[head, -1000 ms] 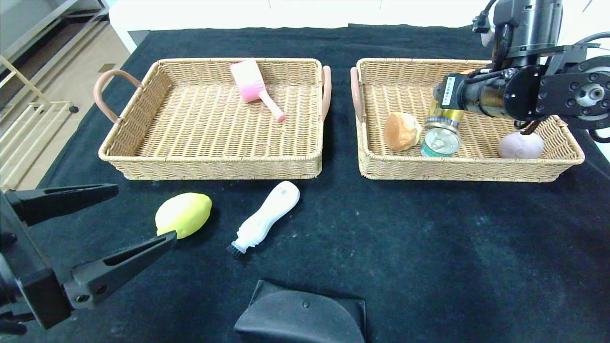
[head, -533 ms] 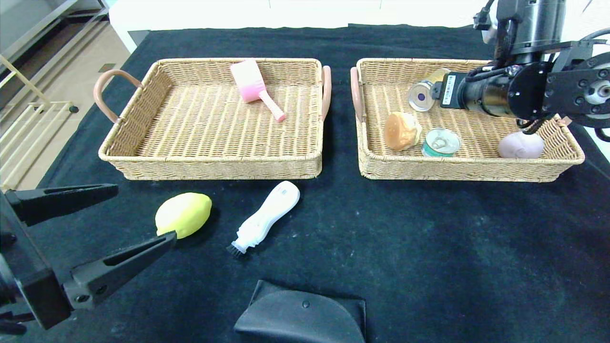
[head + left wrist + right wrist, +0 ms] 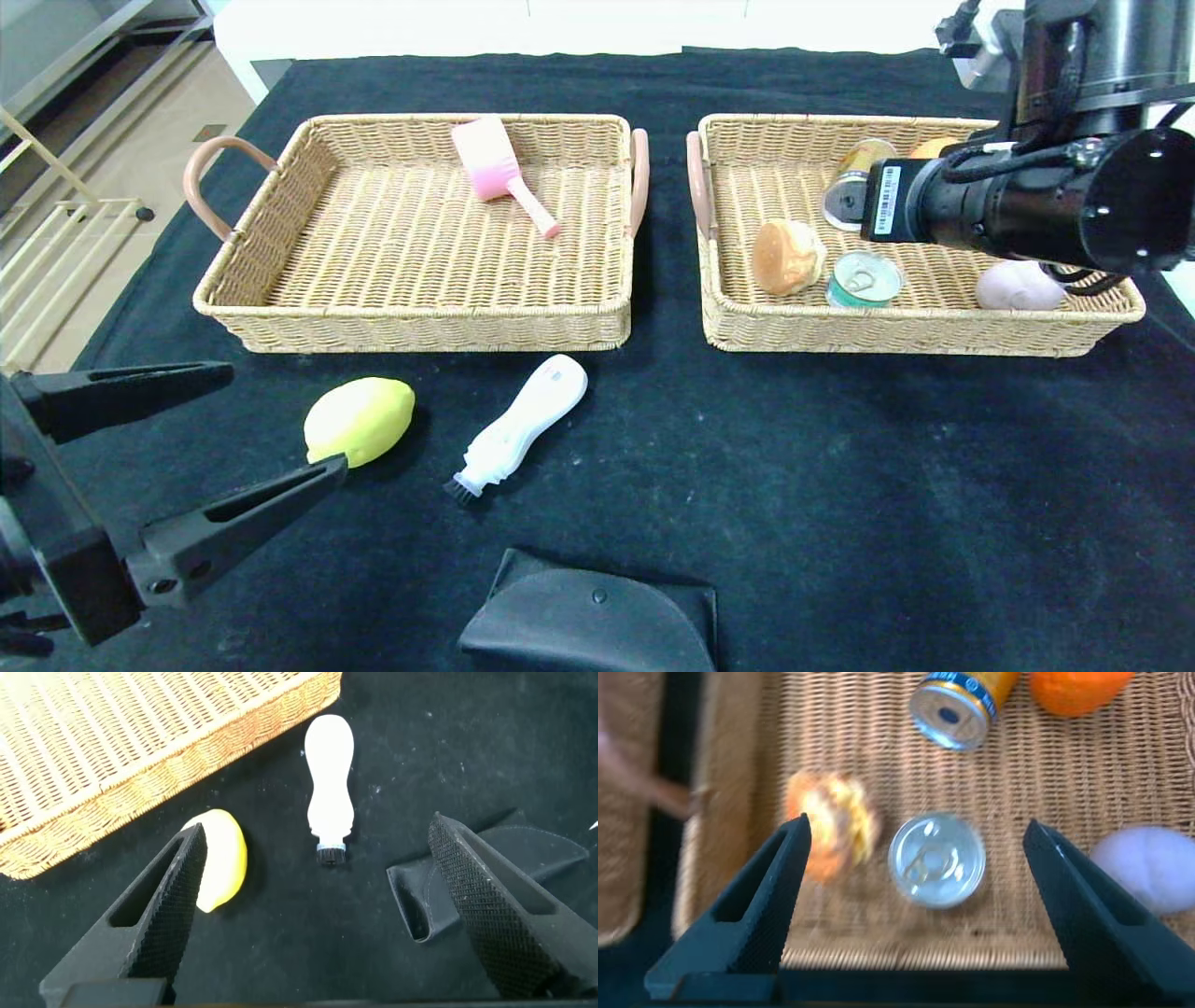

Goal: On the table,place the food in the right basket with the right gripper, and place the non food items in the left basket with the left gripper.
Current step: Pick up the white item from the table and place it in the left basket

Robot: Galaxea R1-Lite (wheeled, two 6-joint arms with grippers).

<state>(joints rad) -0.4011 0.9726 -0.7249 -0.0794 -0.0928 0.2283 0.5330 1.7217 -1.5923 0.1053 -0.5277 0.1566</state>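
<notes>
Right gripper (image 3: 915,905) jaws spread wide, nothing held, raised over right basket (image 3: 920,331) | can (image 3: 854,187) released a moment ago, now lying tipped inside by bun (image 3: 787,257) and tin (image 3: 864,278) | left gripper (image 3: 187,448) parted, idle | lemon (image 3: 359,420) judged next.
</notes>
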